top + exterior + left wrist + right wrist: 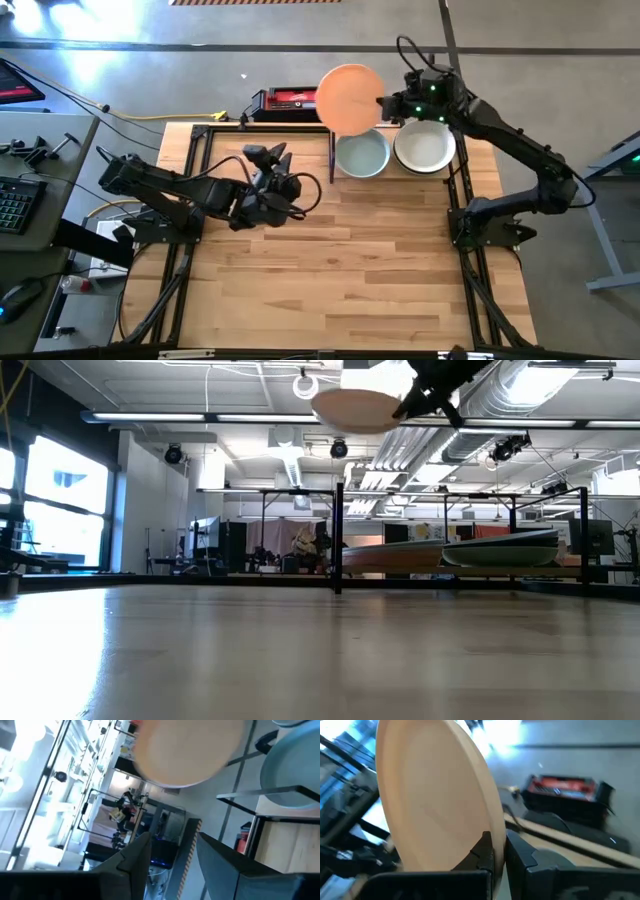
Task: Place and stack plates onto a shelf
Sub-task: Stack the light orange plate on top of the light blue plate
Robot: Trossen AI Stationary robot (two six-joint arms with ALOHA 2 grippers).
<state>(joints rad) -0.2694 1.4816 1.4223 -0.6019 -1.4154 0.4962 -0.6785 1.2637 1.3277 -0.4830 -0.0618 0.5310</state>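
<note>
a light butcher-block wooden table (340, 270) fills the scene, with grey floor around it. along its far edge runs the light wooden shelf in a thin black rod frame (330, 150). right of the shelf's central upright sit a pale green round plate (361, 154) and an off-white round plate (425, 147), side by side. the right gripper (385, 105) is clamped on the rim of a terracotta pink round plate (349, 98), holding it high above the shelf near the divider. the left gripper (268, 155) hovers near the shelf's left half, fingers apart and seemingly empty. a red-and-black box (288, 100) lies beyond the table.
</note>
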